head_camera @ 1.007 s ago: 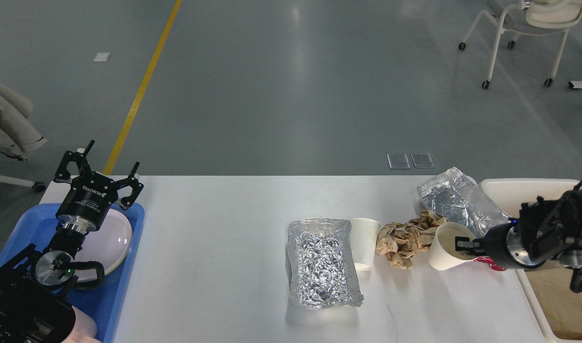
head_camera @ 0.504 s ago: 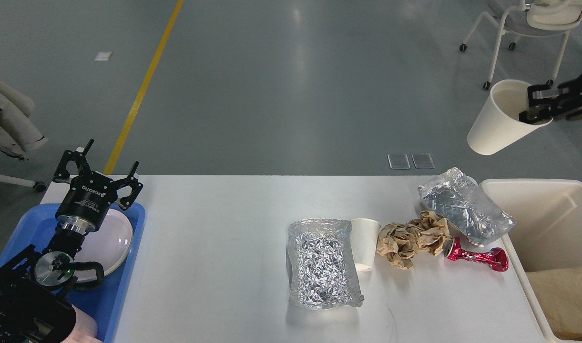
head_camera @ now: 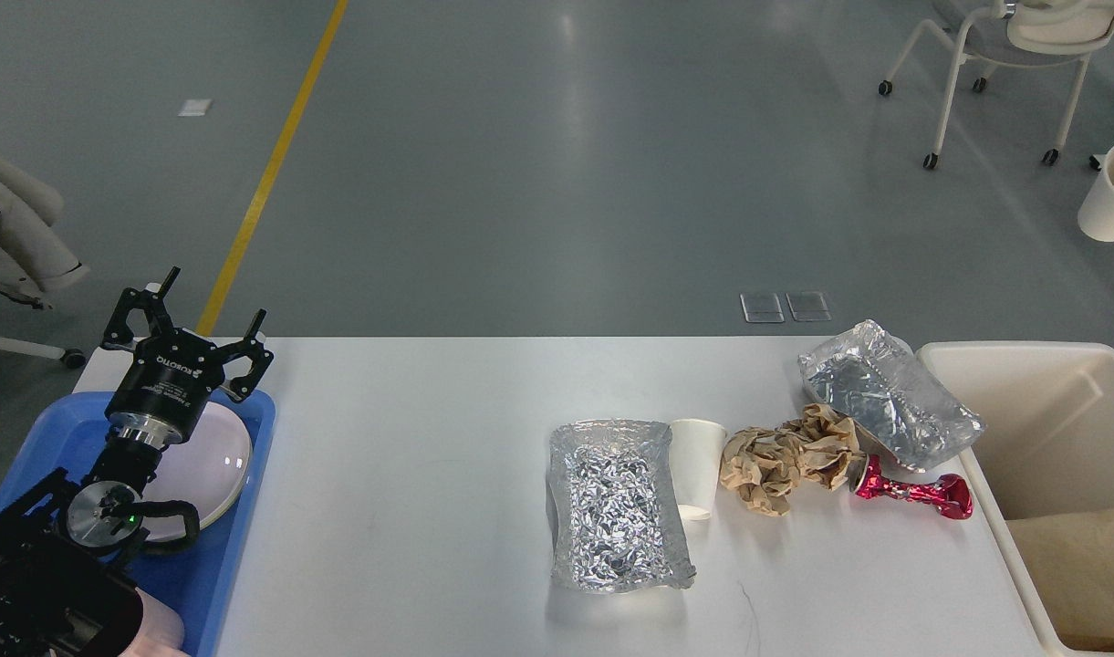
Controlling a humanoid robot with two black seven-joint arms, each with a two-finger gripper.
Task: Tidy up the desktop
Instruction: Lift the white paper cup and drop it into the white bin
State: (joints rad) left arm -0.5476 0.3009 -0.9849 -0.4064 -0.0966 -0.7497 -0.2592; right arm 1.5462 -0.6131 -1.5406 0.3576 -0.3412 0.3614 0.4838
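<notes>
The white desktop (head_camera: 411, 474) carries a crumpled foil tray (head_camera: 616, 502), a white paper cup (head_camera: 698, 465) lying beside it, crumpled brown paper (head_camera: 785, 452), a red foil wrapper (head_camera: 912, 493) and a second foil tray (head_camera: 885, 392) at the back right. My left gripper (head_camera: 196, 315) stands open above the table's left end, holding nothing. A second white paper cup (head_camera: 1113, 192) hangs in the air at the right edge of the view, high above the floor. My right gripper is out of view, so what holds that cup does not show.
A cream bin (head_camera: 1058, 429) stands against the table's right end. A blue tray (head_camera: 27, 438) at the left holds a white plate (head_camera: 214, 456). Chairs stand on the floor at the far right and far left.
The right arm lifted the white cup off the table, swung it up and rightward, and has now left the view. The red wrapper is uncovered. The left arm has not moved.
</notes>
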